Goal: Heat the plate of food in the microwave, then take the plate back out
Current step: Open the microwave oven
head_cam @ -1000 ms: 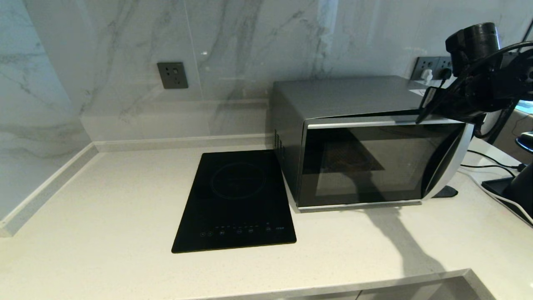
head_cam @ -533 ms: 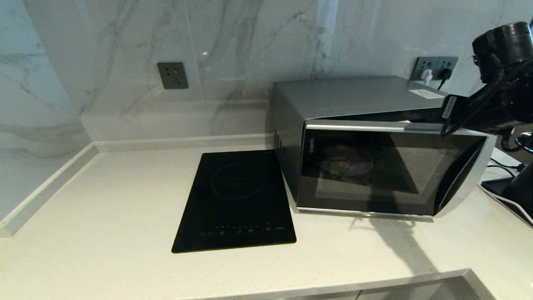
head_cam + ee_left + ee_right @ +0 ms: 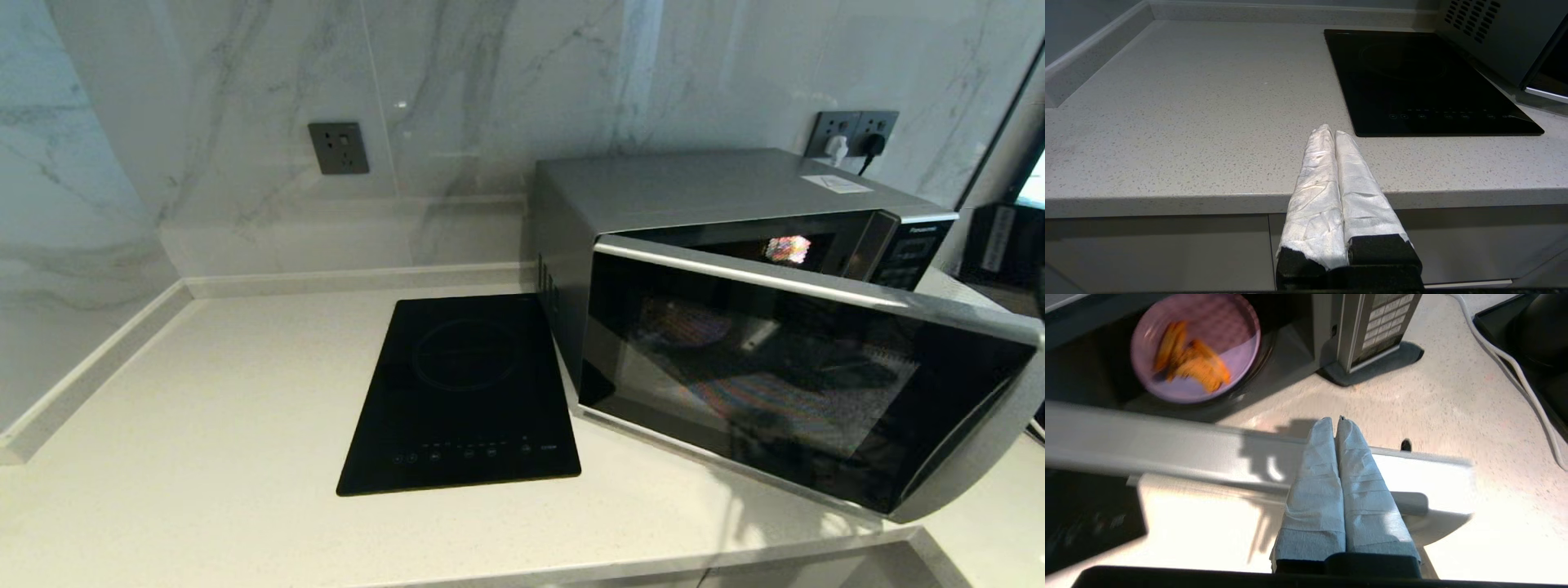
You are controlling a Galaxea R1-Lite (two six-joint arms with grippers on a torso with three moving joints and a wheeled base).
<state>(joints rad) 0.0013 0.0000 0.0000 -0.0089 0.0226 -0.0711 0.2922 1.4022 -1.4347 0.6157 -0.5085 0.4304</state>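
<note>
**Microwave door ajar, plate of food inside**

Fingers wrapped in pale crinkled tape sit pressed together on the right gripper (image 3: 1337, 420), holding nothing. It hangs above the top edge of the swung-out door (image 3: 1216, 451), a long silver bar that looks blurred in the right wrist view. Past that edge, the plate of food (image 3: 1195, 353) lies inside the cavity of the microwave (image 3: 702, 192): a round, shallow lilac plate with orange-tan fry sticks; any crumbed piece is hard to make out. Beside the cavity stands the button panel (image 3: 1386, 322), with a white cable (image 3: 1515, 369) trailing over the speckled counter (image 3: 204, 392).

From the head view the boxy silver-grey body sits against the veined marble wall (image 3: 490, 98), its dark glossy door angled outward. A flat black glass hob (image 3: 465, 392) lies just beside it.

The left gripper (image 3: 1334, 132) is parked low at the counter's front edge, its white-wrapped fingers together and empty.
</note>
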